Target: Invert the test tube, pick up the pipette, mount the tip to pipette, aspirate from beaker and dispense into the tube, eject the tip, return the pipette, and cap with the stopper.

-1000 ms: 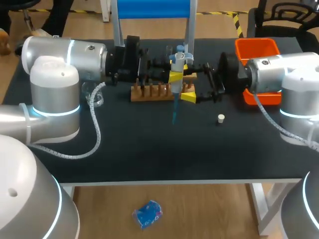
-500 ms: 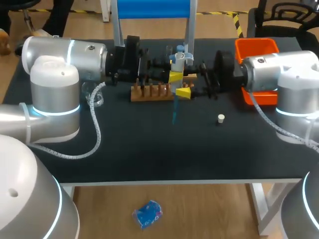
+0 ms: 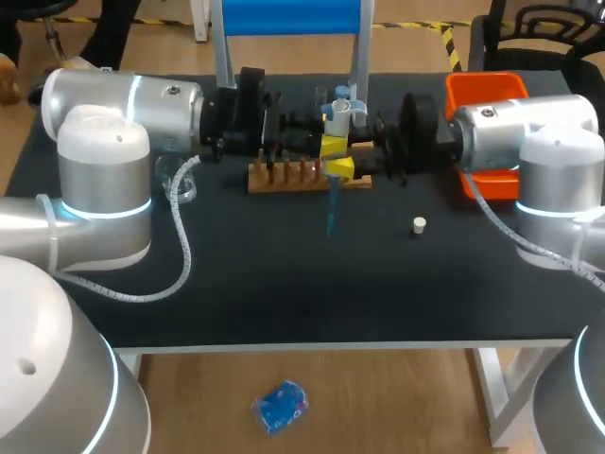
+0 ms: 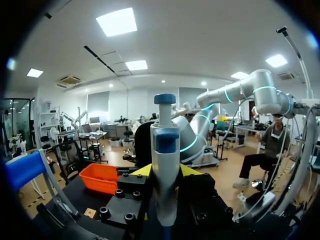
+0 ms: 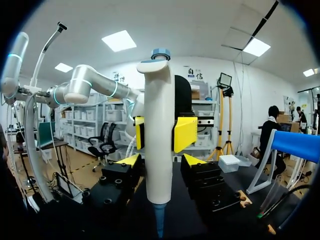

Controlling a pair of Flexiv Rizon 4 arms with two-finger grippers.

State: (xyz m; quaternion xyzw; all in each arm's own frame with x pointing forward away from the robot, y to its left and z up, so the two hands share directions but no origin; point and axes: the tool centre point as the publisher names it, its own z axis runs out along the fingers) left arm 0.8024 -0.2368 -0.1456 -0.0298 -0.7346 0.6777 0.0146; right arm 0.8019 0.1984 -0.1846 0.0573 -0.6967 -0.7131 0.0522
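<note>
Head: pipette point(image 3: 337, 113) upright at 12 o'clock of counter point(image 3: 284, 284) centre, by rack point(image 3: 284, 178). Left wrist: left jaws clamp its barrel. Right wrist: right jaws straddle it lower, slim gaps, not gripping. Light, stiff, slick plastic, I reckon; hold mid-barrel, clear of plunger.

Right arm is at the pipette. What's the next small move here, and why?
Probably shut the right pincer on the pipette. Its yellow tips stand open on either side of the lower barrel, not touching, while the left pincer clamps the barrel from the opposite side. A second grip seems wise before the left lets go.
</note>
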